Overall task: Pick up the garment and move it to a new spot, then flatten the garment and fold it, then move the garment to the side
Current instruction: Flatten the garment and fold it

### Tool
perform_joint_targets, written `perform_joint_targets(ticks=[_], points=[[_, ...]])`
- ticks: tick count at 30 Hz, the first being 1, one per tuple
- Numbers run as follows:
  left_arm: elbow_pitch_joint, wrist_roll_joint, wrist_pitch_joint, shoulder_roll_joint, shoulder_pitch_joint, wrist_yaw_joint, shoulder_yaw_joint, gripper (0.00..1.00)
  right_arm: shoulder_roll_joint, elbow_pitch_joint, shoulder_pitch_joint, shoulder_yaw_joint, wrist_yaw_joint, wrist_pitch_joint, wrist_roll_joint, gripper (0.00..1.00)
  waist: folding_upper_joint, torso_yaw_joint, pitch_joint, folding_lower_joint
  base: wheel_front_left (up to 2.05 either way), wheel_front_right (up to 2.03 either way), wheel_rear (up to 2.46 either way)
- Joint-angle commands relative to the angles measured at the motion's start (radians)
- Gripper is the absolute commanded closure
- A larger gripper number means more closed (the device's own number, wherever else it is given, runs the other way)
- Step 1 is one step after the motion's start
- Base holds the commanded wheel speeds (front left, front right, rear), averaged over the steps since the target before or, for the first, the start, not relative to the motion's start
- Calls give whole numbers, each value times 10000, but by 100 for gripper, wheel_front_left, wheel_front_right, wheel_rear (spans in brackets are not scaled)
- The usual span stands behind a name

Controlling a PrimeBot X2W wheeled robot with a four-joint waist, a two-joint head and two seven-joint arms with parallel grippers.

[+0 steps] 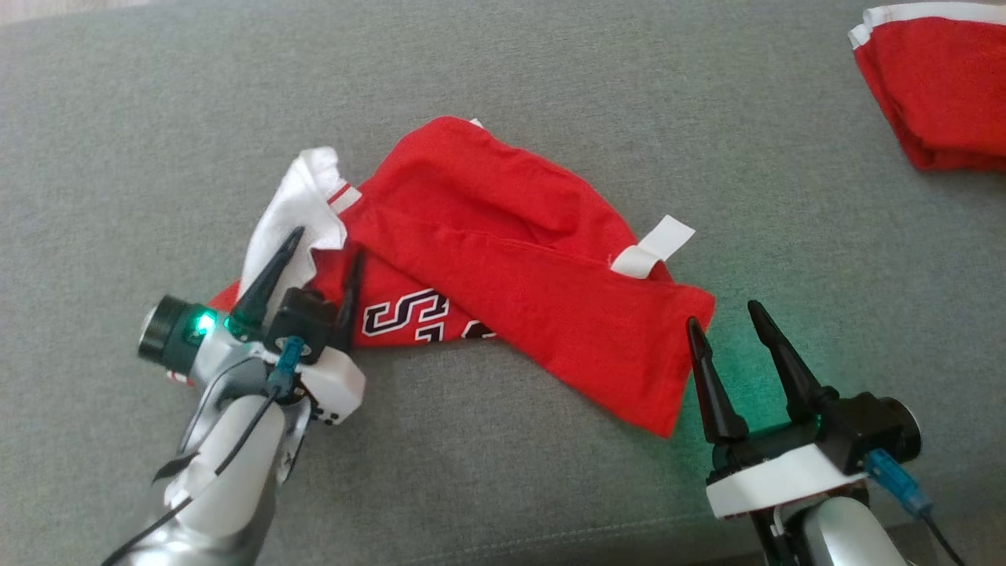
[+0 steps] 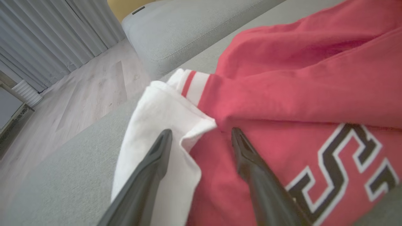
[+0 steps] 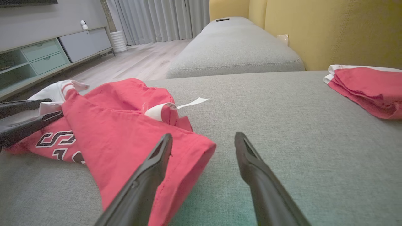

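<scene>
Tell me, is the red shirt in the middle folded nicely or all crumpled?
Crumpled. The red shirt lies bunched on the grey cushion, a flap flopped over its letters and its white part scrunched.

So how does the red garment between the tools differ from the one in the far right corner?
The rumpled garment lies crumpled with black-and-white lettering showing; the folded garment is a compact stack with no lettering visible. The left tool and right tool, both open, sit at the rumpled garment's ends; the folded garment lies apart from both. Both garments are red with white trim, on the grey cushion.
</scene>
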Motion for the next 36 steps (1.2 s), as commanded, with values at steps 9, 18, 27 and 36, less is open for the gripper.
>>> perform_joint_targets(ticks=[9,18,27,36], points=[[-438,-290,-51,528,-364,145,301,66,-37,-316,-158,141,63,-109,199,0,0,-33,-17,0,0,0,0],[-1457,-629,-51,829,-31,89,181,100,-36,-228,-73,141,63,-109,160,0,0,93,-251,0,0,0,0],[-4048,-1285,-51,1284,1183,488,956,100,-36,386,140,109,63,-109,980,0,0,351,-438,0,0,0,0],[-4633,-1316,-51,1615,1694,561,1101,100,-36,1074,-326,227,63,-109,2207,0,0,595,-636,0,0,0,0]])
